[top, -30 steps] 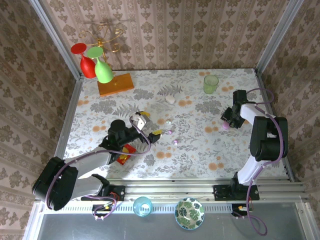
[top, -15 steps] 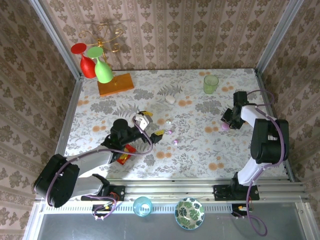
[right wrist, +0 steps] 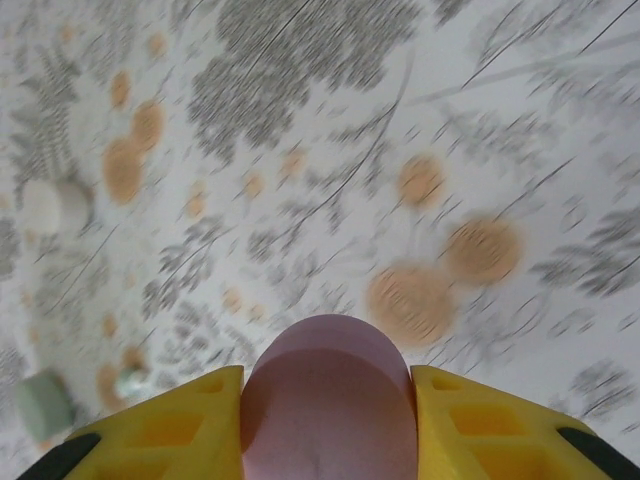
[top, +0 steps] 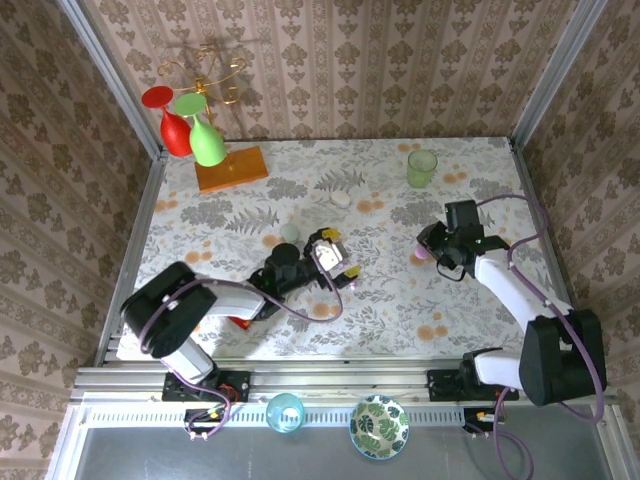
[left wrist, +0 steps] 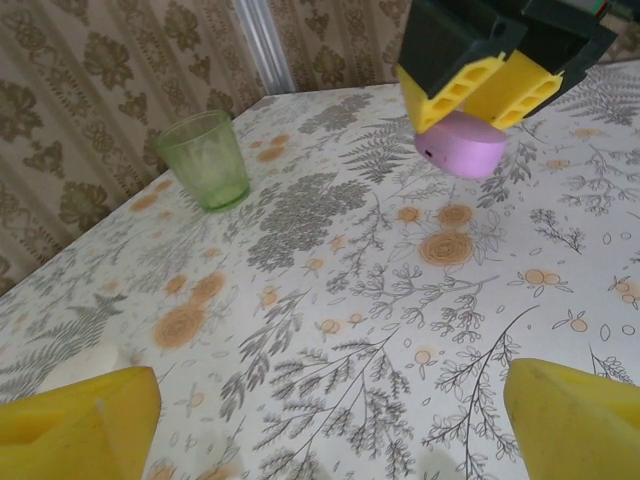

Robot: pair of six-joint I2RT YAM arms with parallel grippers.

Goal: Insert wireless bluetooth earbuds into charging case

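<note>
Damask walls point(top: 400, 60) enclose a floral tabletop point(top: 400, 290); right tool point(top: 424, 250) grips pink case point(right wrist: 328, 400).

Pink oval case point(left wrist: 462, 143), closed, pinched in right claw point(right wrist: 327, 400); white case point(top: 341, 199), pale green case point(top: 289, 232) lying apart.

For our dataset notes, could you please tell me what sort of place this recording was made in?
Probably a staged robot test booth dressed like a home: damask wallpaper panels in metal framing, and a floral table cover.
</note>
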